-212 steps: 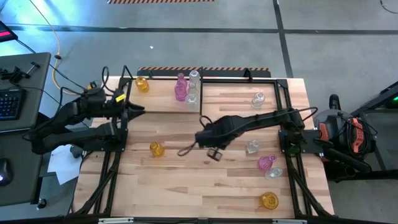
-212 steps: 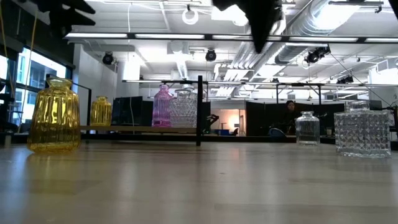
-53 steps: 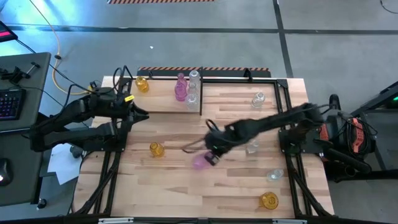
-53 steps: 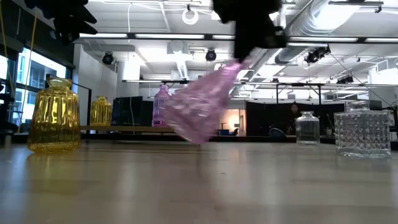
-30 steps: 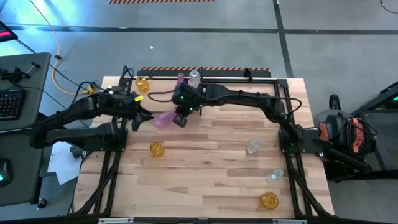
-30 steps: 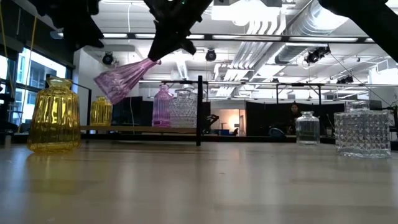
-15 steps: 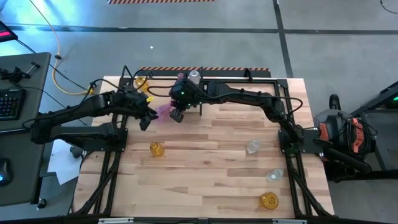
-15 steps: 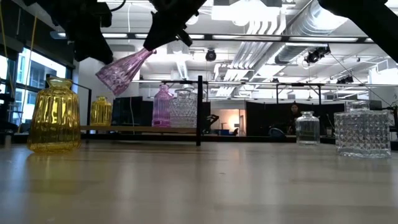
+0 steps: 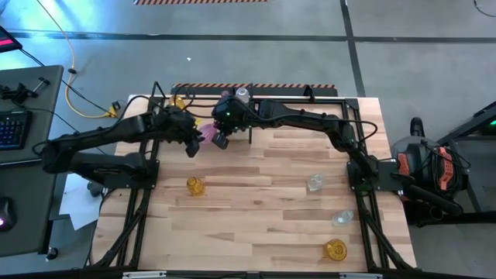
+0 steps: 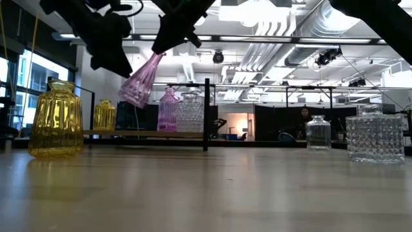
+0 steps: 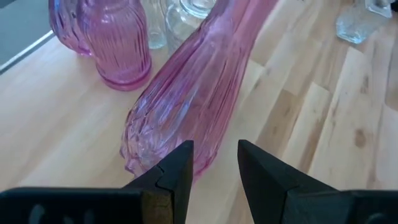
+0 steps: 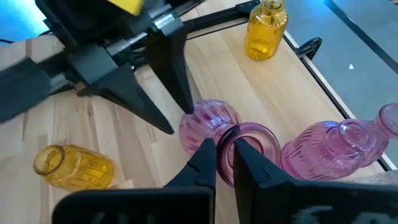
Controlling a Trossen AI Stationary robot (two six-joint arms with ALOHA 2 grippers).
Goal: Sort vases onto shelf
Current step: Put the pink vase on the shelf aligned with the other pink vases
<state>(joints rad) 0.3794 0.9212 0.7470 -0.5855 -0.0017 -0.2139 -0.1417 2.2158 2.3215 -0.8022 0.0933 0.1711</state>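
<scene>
Shelf (image 9: 203, 133): sits at the counter's (image 9: 263, 221) far left part, right under both claws. On its board stand an amber vase (image 10: 104, 115), two pink vases and two clear vases (image 10: 190, 113), the last two next to the black divider (image 10: 206, 115).
Carried pink vase (image 10: 141, 82): in the air above the shelf, tilted, mouth up toward the right claw, base down toward the left claw.
Right claw (image 12: 225, 154): pinched shut on the carried vase's rim, one finger inside the mouth and one outside.
Left claw (image 11: 214, 167): fingers parted, both on the near side of the carried vase's base; whether they touch the glass cannot be told.
Loose vases: an amber one (image 9: 194, 186) stands upright on the counter, nearer than the left claw; clear ones (image 9: 315, 183) (image 9: 342, 219) and another amber one (image 9: 335, 250) are well apart from both claws, toward the right front.
Only the low view shows: the carried vase hanging clear of the board.
Only the right wrist view shows: the rim grip.
</scene>
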